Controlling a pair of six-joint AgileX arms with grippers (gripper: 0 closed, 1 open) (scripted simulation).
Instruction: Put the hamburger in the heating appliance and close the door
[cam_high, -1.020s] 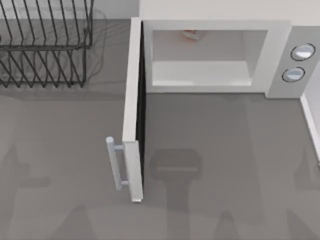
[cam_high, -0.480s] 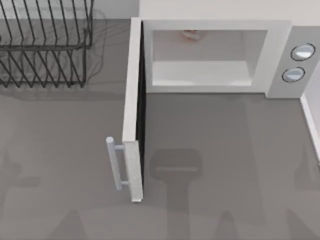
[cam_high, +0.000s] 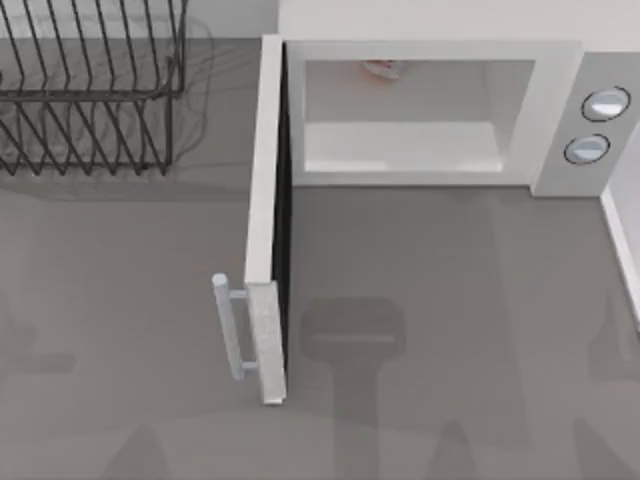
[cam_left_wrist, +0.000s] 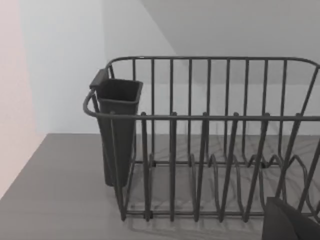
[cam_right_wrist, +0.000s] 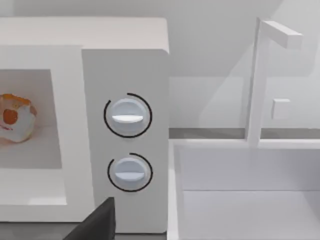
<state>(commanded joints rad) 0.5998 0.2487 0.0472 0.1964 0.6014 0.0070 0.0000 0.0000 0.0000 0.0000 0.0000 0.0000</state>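
Hamburger (cam_right_wrist: 15, 118) sits inside microwave (cam_high: 560, 60) cavity, toward the back. Door (cam_high: 266, 230) stands wide open, swung out at cavity's left, bar handle (cam_high: 228, 325) on its outer face; dish rack (cam_high: 90, 90) at table's top left. L & R grippers: grip state can't tell.

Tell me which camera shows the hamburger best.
The right wrist view: the hamburger sits in plain sight inside the microwave. The top view catches just a sliver of it at the cavity's back.
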